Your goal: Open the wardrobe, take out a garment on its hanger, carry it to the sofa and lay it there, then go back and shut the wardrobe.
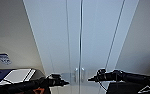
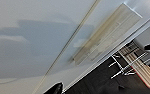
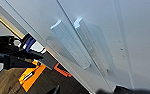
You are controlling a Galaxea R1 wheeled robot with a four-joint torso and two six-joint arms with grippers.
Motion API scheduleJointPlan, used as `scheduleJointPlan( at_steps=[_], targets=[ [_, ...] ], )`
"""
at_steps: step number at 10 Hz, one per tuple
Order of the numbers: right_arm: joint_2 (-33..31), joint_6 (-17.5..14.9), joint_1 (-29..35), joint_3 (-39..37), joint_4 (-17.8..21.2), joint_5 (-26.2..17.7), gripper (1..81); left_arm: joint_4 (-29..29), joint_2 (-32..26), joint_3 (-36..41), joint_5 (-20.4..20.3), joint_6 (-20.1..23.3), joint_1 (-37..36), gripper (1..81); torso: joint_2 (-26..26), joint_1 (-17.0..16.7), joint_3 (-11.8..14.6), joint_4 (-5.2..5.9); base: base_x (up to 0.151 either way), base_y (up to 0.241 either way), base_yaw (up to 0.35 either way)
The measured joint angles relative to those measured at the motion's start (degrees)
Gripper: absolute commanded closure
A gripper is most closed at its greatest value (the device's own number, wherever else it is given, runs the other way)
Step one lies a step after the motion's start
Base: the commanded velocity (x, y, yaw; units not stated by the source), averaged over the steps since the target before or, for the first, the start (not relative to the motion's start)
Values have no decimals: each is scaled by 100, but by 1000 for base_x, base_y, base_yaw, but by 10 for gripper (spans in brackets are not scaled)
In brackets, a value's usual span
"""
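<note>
pale walls flank the wardrobe (image 1: 91, 37), doors shut, dead ahead; dark floor below. left gripper (image 1: 66, 82) and right gripper (image 1: 89, 79) hover beside the handles (image 1: 79, 74); finger opening unclear, nothing held.

Shut wardrobe (image 1: 91, 37) doors, seemingly gapless

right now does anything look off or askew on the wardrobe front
Nothing stands out. The wardrobe doors sit shut and flush, the seam between them running straight, and the two handles stand side by side at matching height. The left gripper and right gripper flank them.
</note>
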Motion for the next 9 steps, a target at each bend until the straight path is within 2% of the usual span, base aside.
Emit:
scheduleJointPlan(
  at_steps=[1, 3, 9],
  targets=[
    [6, 0, 0, -22, -69, 211, 10, -2, 1, 0, -219, 0, -6, 10, 0, 2, 0, 0, 0, 0, 0],
    [1, 2, 17, -267, -127, 649, 10, -2, 52, -11, -267, 2, -4, 10, 2, 2, 0, 0, 0, 0, 0],
    [703, 110, 78, -1072, -127, 736, 10, 2, 568, -700, -276, -1, -2, 10, 4, 2, -2, 0, 0, 0, 0]
  ],
)
